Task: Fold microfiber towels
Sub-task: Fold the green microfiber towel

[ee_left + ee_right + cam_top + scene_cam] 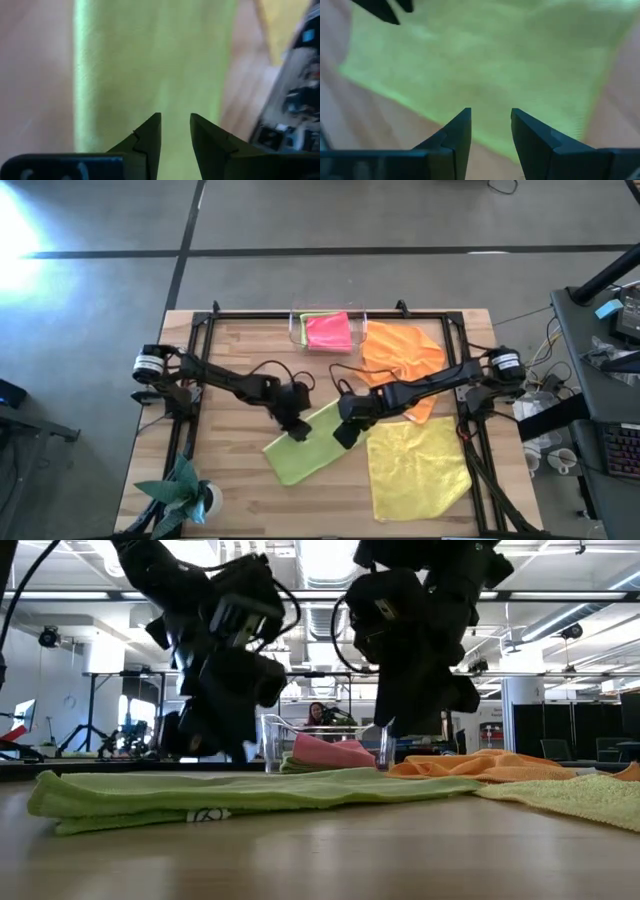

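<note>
Wooden table (240, 490) — green towel (250, 790), unreadable tag (205, 815)

lime green towel (250, 795) lies folded flat across the wooden table (330, 860), a small white label showing on its near edge; left gripper (215, 735) hangs above its left part, right gripper (420, 715) above its right part (whether either touches the cloth cannot be told); behind, a clear plastic tray (275, 740) holds a pink towel (335, 752) on top of a second green towel (292, 764); orange towel (500, 765) lies crumpled to the right; yellow towel (580, 795) nearer, at the right edge; a person (318, 715) is in the room beyond.
</note>
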Robot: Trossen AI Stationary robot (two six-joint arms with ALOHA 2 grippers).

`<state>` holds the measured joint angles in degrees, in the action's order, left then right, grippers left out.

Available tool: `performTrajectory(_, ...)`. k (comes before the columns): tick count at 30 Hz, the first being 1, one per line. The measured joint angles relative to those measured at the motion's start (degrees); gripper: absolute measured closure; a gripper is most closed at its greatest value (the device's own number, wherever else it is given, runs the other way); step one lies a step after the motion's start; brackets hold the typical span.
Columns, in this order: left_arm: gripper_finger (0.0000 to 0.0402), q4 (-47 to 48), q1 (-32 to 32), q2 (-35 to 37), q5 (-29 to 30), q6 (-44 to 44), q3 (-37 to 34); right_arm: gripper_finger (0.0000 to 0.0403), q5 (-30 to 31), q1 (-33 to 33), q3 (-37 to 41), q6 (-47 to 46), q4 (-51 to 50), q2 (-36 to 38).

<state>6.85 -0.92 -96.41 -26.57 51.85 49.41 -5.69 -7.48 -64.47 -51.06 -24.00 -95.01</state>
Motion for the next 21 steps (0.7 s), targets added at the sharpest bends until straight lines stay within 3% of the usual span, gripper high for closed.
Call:
performTrajectory(3, 0.0314, -1.3, -0.5, 1.5, 0.0, 0.4, 0.7, 0.0273, -3.7, -0.1, 0.0, -1.9, 0.5, -1.5)
performTrajectory(12, 0.0314, -0.5, -1.0, 10.4, 0.3, -0.3, 0.8, 0.0273, -2.8, 0.0, 0.1, -2.6, 0.3, -6.6)
performTrajectory(21, 0.0314, 5.0, -1.0, 21.6, 9.0, -7.2, 0.4, 0.0273, 1.7, 1.3, -0.1, -2.4, 1.5, -9.0)
